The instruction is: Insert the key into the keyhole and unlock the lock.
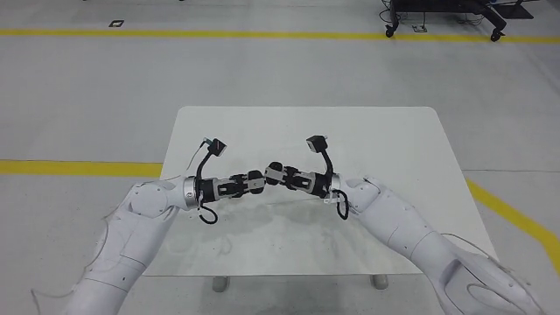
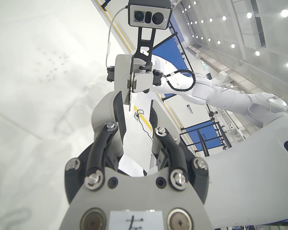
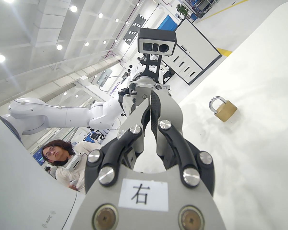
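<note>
Above the middle of the white rectangular counter (image 1: 394, 140), the two arms are held tip to tip, with the left end effector (image 1: 255, 180) and the right end effector (image 1: 274, 173) almost meeting. In the left wrist view, the left end effector (image 2: 135, 99) is seen with its ridged black pads (image 2: 118, 111) spread apart and nothing gripped between them. Facing it, the right end effector (image 2: 132, 82) is pressed closed on a thin, flat, silver metal key (image 2: 129, 98), which is seen edge-on. The key's long axis is laid along the seam between the closed fingers, crosswise to the line on which the two end effectors face each other. Its toothed end is left projecting past the fingers on the side away from that arm's wrist camera (image 2: 149, 16), just beside one of the left end effector's pads; whether the two touch cannot be told. In the right wrist view, the right end effector (image 3: 150, 96) is shown with its pads brought together. On the counter (image 3: 254, 72), apart from both end effectors and from the key, a brass-bodied padlock (image 3: 226, 112) is laid flat, and its silver curved shackle (image 3: 215, 101) appears seated in the body. The padlock's long axis is laid along the counter surface, with the shackle end turned toward the end effectors and the body end away from them. The keyhole cannot be made out.
</note>
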